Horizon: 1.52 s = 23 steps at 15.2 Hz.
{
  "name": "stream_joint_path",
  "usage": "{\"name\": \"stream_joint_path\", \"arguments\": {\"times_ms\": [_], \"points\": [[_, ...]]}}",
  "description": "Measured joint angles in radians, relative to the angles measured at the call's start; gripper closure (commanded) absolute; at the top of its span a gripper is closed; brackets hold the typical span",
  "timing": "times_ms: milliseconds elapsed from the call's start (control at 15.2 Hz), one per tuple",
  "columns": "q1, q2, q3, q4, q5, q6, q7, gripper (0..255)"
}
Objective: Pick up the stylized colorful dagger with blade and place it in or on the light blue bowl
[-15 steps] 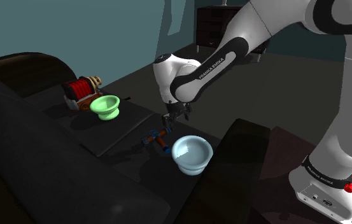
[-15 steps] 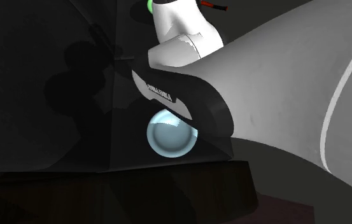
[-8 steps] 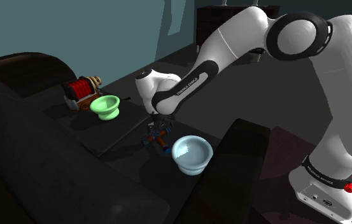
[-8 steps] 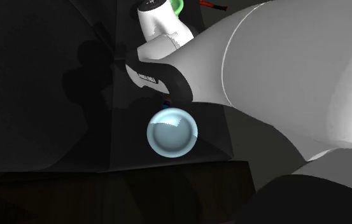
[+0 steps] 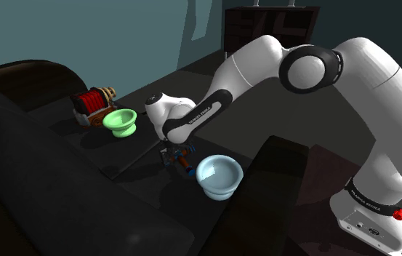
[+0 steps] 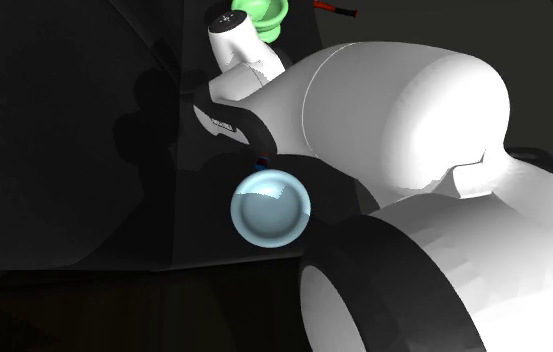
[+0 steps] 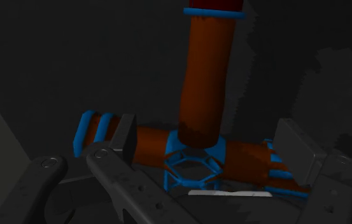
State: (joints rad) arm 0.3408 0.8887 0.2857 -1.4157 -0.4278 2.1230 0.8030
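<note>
Fingers (image 7: pixel 125 132) spread apart, straddling the orange-and-blue dagger (image 7: pixel 206 83) at its crossguard. Nothing gripped yet, so squeezing, lifting and carrying it to the pale blue bowl (image 5: pixel 219 177) all remain.

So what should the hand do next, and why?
Probably close the fingers: the gripper is open and low over the dagger, one finger on either side of its crosspiece. Once clasped, it could be lifted toward the light blue bowl.

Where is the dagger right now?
In the shoulder view, the dagger lies just left of the light blue bowl, directly under the tool.
</note>
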Motion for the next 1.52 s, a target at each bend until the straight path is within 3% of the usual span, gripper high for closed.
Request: {"name": "stream_joint_path", "arguments": {"times_ms": [660, 726, 1518], "points": [[0.002, 0.038, -0.01, 0.003, -0.011, 0.035, 0.006, 0], [0.002, 0.038, -0.01, 0.003, -0.011, 0.035, 0.006, 255], [0.0, 0.026, -0.008, 0.0, -0.008, 0.028, 0.004, 255]]}}
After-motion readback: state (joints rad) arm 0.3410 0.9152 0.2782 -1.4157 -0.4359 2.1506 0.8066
